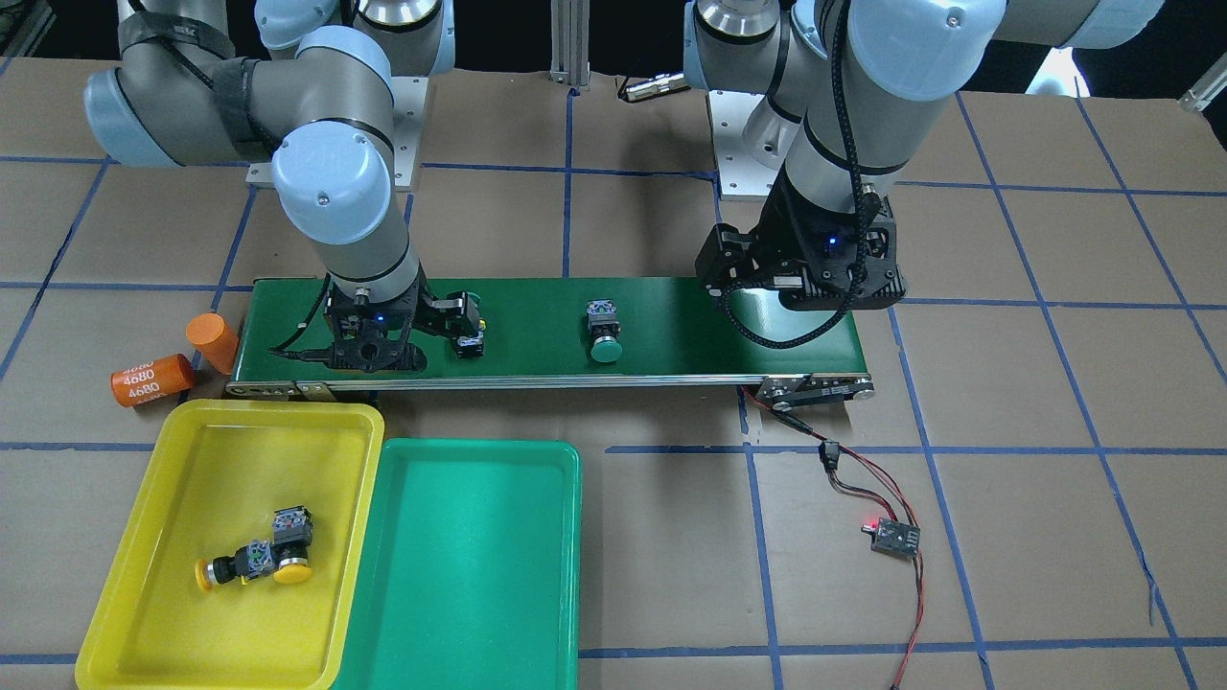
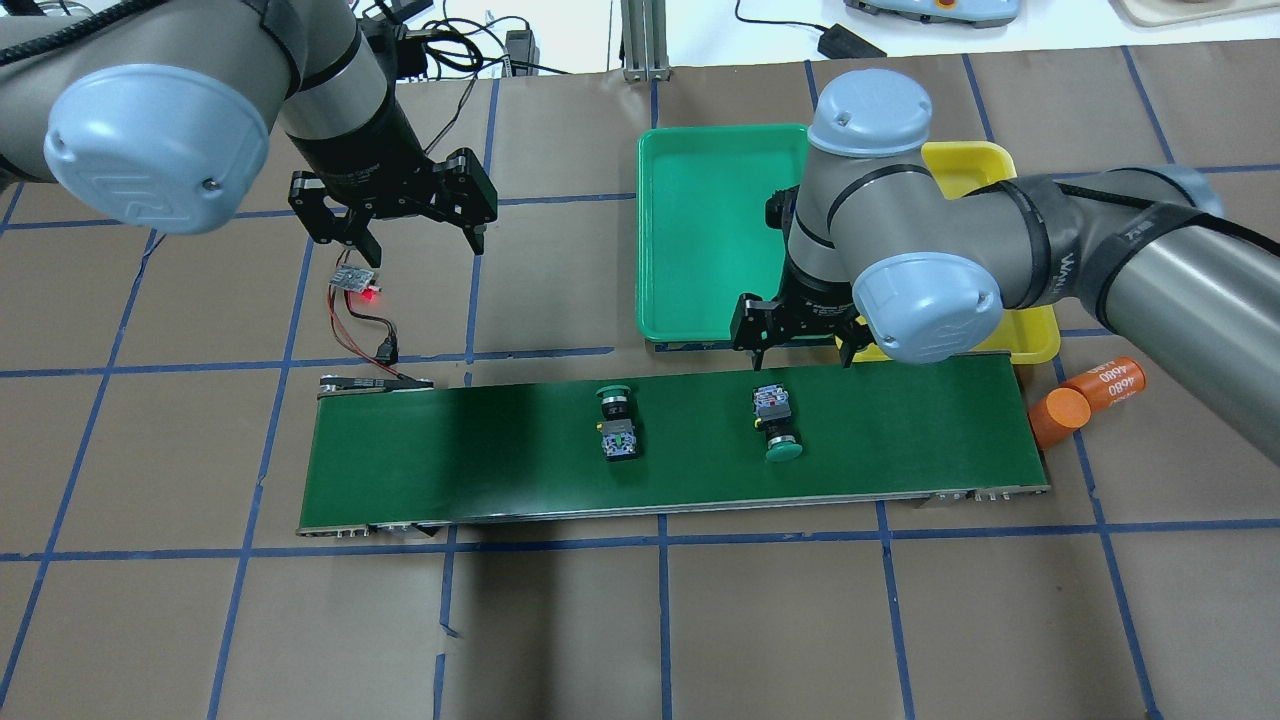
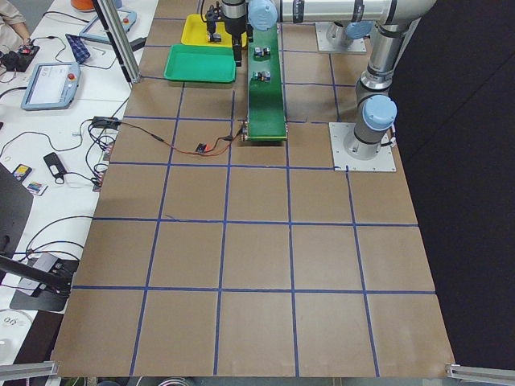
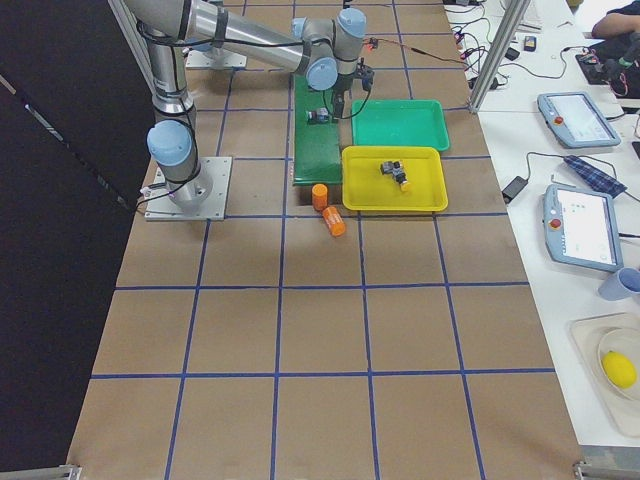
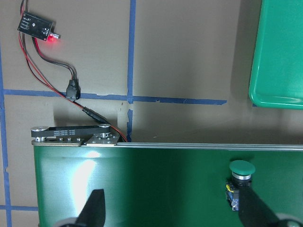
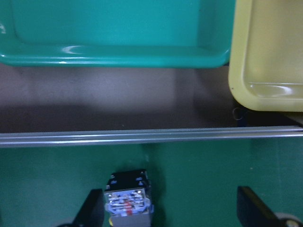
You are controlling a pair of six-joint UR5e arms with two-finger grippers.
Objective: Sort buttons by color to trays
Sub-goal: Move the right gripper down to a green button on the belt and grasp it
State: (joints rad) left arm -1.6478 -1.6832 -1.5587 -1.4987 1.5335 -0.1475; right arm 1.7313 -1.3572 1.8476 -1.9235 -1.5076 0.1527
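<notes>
Two green buttons lie on the dark green belt, one (image 2: 618, 425) near its middle and one (image 2: 778, 425) further right. My right gripper (image 2: 798, 350) hangs open over the belt's far edge. In the right wrist view that second button's body (image 6: 127, 201) sits between the fingers, close to the left finger (image 6: 92, 210). My left gripper (image 2: 425, 248) is open and empty, high above the table at the belt's left end. Two yellow buttons (image 1: 254, 561) lie together in the yellow tray (image 1: 192, 460). Nothing lies in the green tray (image 1: 470, 575) beside it.
Two orange cylinders, one marked 4680 (image 2: 1090, 395), sit off the belt's right end. A small circuit board with a red light (image 2: 357, 280) and its wires lie on the brown table below my left gripper. The conveyor belt (image 2: 480, 460) runs across the table's middle.
</notes>
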